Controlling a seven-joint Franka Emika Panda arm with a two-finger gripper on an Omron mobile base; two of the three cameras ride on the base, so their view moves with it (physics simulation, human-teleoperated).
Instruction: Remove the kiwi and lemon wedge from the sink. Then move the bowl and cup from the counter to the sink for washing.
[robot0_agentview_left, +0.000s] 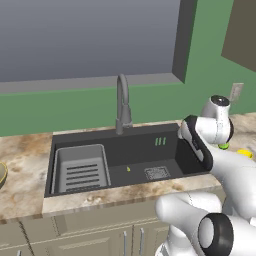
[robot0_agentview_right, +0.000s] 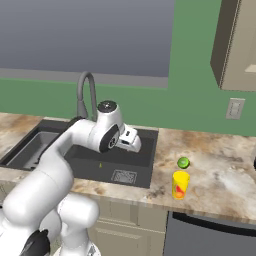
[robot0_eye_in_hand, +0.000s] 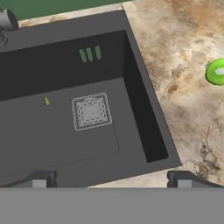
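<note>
The kiwi (robot0_agentview_right: 183, 162) lies on the counter (robot0_agentview_right: 220, 155) right of the sink (robot0_agentview_right: 145, 137), just behind the yellow cup (robot0_agentview_right: 180, 185); the hand view has the kiwi (robot0_eye_in_hand: 216, 72) at its right edge. The lemon wedge (robot0_eye_in_hand: 47, 101) rests on the sink floor left of the square drain (robot0_eye_in_hand: 91, 111); it also appears as a lemon wedge (robot0_agentview_left: 128, 169) speck from the left base. My gripper (robot0_agentview_right: 132, 145) hovers over the sink's right half, open and holding nothing, fingertips (robot0_eye_in_hand: 39, 179) spread wide. The bowl (robot0_agentview_left: 1, 175) peeks in at the far left counter.
A grey ribbed rack insert (robot0_agentview_left: 81, 169) fills the sink's left part. The gooseneck faucet (robot0_agentview_left: 122, 105) stands behind the basin. A wall outlet (robot0_agentview_right: 235, 108) and an upper cabinet (robot0_agentview_right: 240, 45) are at the right. My arm hides part of the right counter in the left base view.
</note>
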